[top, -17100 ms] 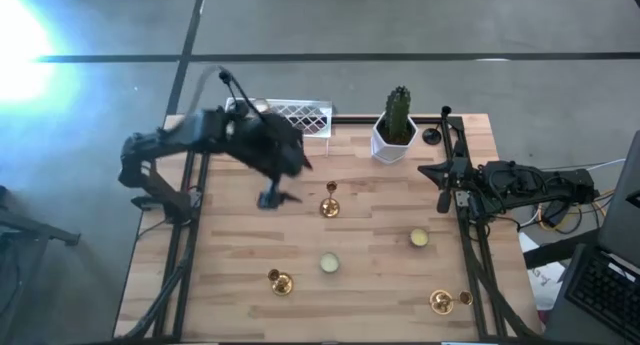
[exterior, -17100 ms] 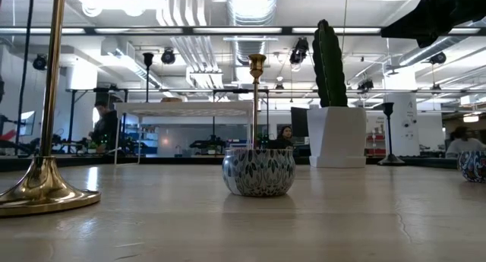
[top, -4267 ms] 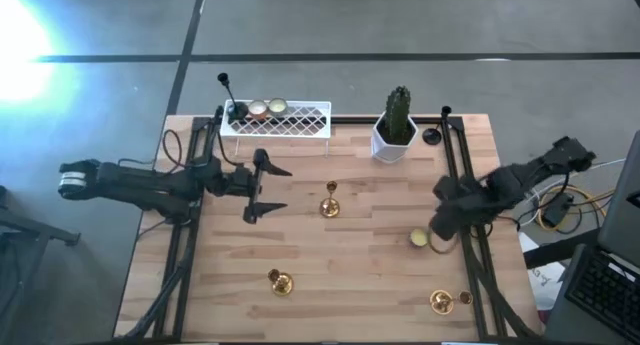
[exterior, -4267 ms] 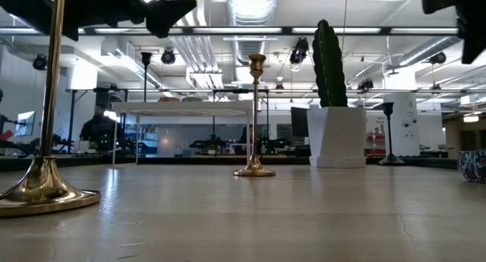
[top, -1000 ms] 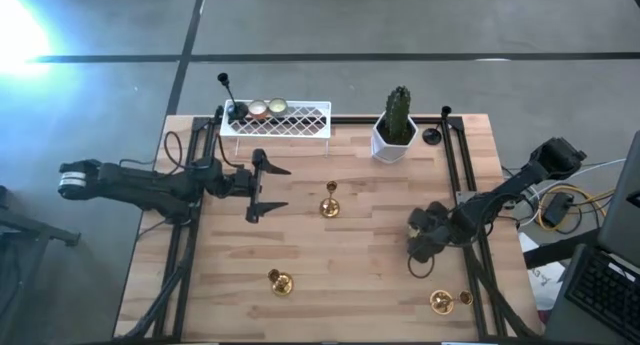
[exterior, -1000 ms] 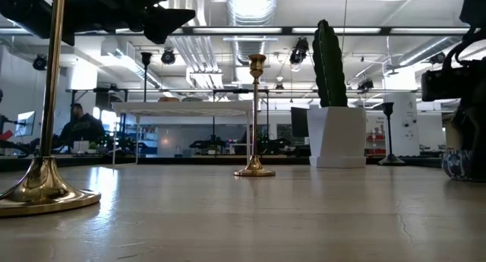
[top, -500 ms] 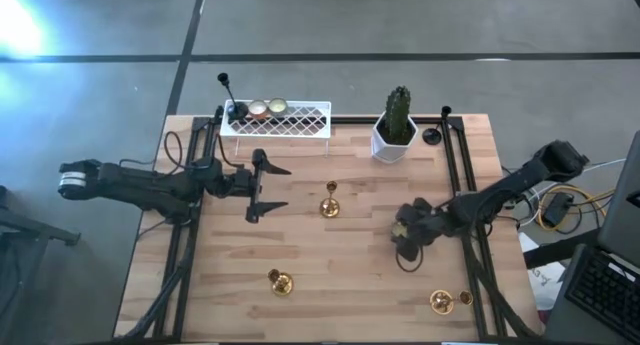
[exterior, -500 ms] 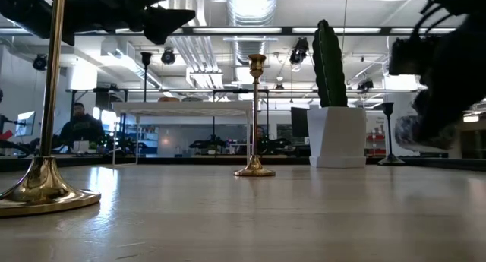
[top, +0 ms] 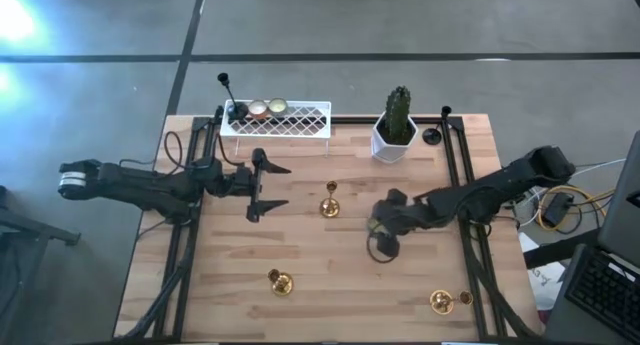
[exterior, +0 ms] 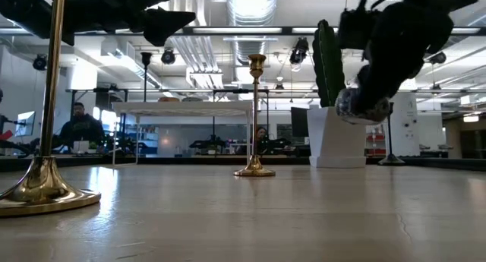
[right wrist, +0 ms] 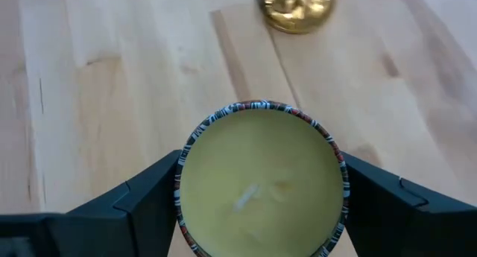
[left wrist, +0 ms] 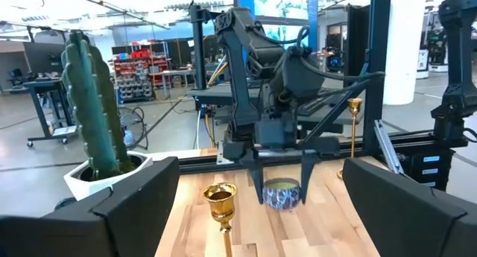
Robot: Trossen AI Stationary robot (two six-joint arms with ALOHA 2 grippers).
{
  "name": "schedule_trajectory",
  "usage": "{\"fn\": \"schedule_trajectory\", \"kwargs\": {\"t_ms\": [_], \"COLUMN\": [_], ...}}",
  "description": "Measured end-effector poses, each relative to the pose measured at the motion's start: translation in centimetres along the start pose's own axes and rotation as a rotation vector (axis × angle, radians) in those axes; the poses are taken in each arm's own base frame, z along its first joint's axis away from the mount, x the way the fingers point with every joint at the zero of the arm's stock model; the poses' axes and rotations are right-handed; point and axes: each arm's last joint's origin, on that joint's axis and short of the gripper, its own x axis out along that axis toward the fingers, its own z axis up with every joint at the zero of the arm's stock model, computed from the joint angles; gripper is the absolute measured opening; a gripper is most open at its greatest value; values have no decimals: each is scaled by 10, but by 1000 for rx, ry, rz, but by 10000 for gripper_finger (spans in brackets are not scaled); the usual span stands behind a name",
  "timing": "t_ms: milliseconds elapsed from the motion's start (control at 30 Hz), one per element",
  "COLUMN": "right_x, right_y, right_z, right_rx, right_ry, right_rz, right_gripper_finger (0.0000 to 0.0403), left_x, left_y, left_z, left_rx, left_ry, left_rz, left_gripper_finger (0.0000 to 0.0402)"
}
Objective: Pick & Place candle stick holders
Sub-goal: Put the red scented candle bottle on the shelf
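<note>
Right gripper (top: 377, 228) pinches a low round cup (right wrist: 260, 179) between its two fingers, one finger (right wrist: 134, 200) pressed on each side of the patterned rim; in the low view the cup (exterior: 362, 105) hangs clear above the table (top: 350, 265), in front of the white pot with the cactus (exterior: 331, 102). From above, the arm covers the cup, so it cannot be made out there. In the right wrist view only part of a gold stemmed holder's base (right wrist: 296, 5) shows, cut off at the edge.

Left gripper (top: 262, 186) waits over the table's left part with its fingers spread wide and nothing between them. Two more cups (top: 266, 108) sit in the white lattice tray (top: 290, 118) at the far edge. Gold stemmed holders stand at mid-table (top: 329, 202), near the front (top: 279, 280) and at the front right (top: 441, 301).

Half a second ago the right gripper was farther right and lower; it has since carried the cup leftward and upward, toward the table's middle. The left arm has not moved.
</note>
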Motion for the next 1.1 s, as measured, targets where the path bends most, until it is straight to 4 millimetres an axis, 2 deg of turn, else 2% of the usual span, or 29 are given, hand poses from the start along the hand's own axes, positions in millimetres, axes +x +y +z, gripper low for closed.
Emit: {"fn": "schedule_trajectory", "kwargs": {"t_ms": [400,667,900,1100], "right_x": [71,108,136,155], "right_y": [35,59,63,59], "right_z": [23,61,90,114], "right_rx": [-176,-233,-213,-220], "right_ry": [189,169,224,223], "right_rz": [23,41,68,65], "right_gripper_finger": [289,290,290,290], "left_x": [0,0,0,1], "left_y": [0,0,1,1], "left_z": [0,1,7,15], "left_rx": [-5,-5,0,4], "left_ry": [-3,-4,-29,-52], "left_rz": [4,4,6,2], "left_gripper_finger": [381,381,381,381]}}
